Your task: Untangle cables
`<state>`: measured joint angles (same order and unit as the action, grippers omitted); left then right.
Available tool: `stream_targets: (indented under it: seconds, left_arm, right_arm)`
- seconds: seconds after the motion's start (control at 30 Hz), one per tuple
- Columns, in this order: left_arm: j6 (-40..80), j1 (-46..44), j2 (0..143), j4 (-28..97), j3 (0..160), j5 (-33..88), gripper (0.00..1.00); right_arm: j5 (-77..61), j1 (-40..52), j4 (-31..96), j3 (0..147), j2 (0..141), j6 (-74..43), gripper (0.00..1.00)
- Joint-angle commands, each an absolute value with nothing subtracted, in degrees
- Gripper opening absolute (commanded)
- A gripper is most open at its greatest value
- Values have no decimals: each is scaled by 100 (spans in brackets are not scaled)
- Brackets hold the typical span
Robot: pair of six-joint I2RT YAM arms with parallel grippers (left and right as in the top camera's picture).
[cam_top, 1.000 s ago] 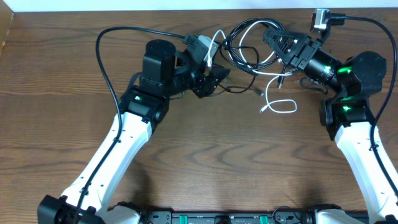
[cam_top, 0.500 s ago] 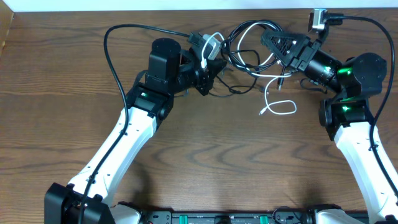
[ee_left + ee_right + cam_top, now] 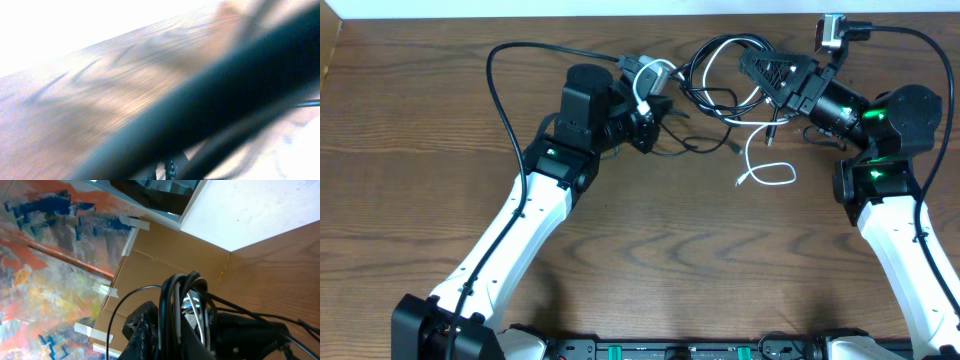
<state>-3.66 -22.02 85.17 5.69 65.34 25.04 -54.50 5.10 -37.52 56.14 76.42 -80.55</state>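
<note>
Since a second ago the left gripper [image 3: 657, 108] has sunk a little; the right arm [image 3: 895, 230] has hardly shifted. Black cables [image 3: 718, 72] coil at the far middle of the table [image 3: 650, 240], between the two grippers, and the white cable [image 3: 750, 158] trails nearer on the wood. The right gripper [image 3: 763, 68] is clamped on the cables, which arch up between its fingers in the right wrist view. A white loop sits beside the left gripper, but its wrist view is blurred, so I cannot tell how its jaws stand
</note>
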Motion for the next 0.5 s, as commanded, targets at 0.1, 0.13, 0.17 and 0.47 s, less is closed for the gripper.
stream_targets:
  seconds: [0.1, 0.13, 0.17, 0.47]
  left_arm:
    - [403, -2193, 8442, 1149, 6587, 80, 7]
    - [534, -2193, 8442, 1273, 6587, -163, 7]
    - [550, -2193, 8442, 1352, 6587, -233, 7]
    - [847, -2193, 8444, 1870, 6587, -888, 8]
  right_arm:
    - [-5415, 486, -3820, 5693, 7533, -8051, 1]
    - [-5402, 486, -3820, 5693, 7533, -8051, 1]
    - [-5389, 484, -3820, 5693, 7533, -8051, 1]
    - [-5299, 475, -3820, 5693, 7533, -7992, 1]
